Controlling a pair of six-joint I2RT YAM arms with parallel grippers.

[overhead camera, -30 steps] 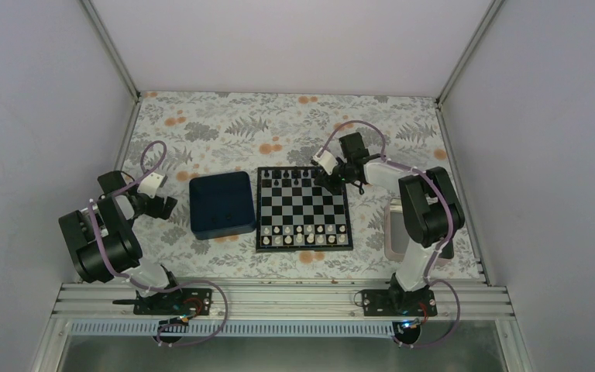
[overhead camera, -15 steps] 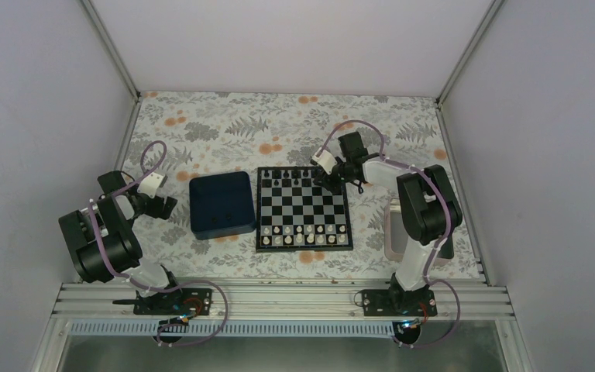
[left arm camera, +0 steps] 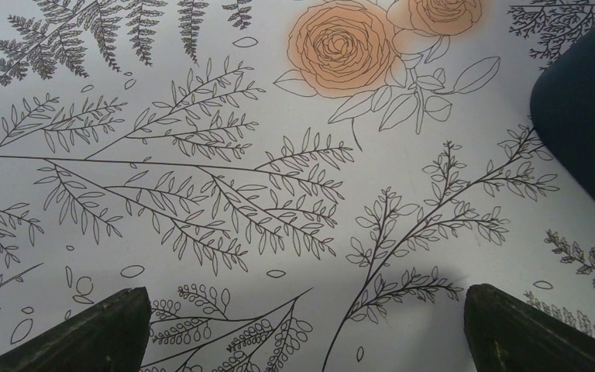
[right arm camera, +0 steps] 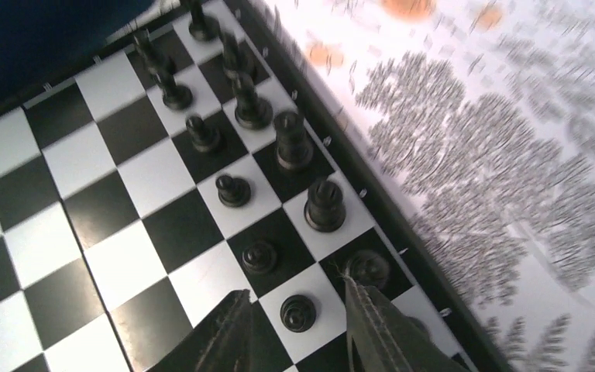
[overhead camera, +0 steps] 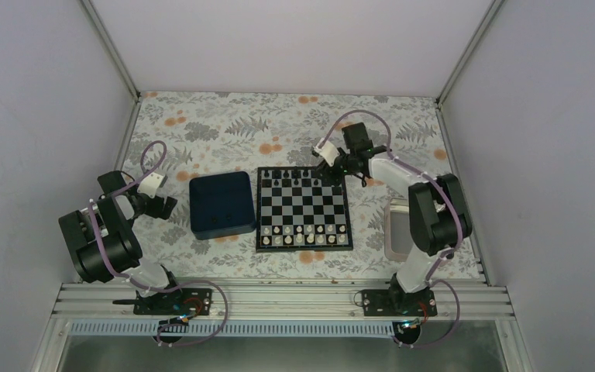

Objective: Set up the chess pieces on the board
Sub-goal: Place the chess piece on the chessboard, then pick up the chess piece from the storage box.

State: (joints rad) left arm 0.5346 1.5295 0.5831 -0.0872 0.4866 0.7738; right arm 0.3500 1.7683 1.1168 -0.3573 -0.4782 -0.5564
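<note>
Right gripper narrowly parted, empty, raised above the board, upright black pawn below fingertips; left gripper wide, far off.

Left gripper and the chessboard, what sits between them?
The dark blue square tray lies between the left gripper and the board, as the top view shows.

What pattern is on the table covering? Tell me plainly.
The table covering is white with grey line-drawn fronds and orange roses, clearest in the left wrist view.
</note>
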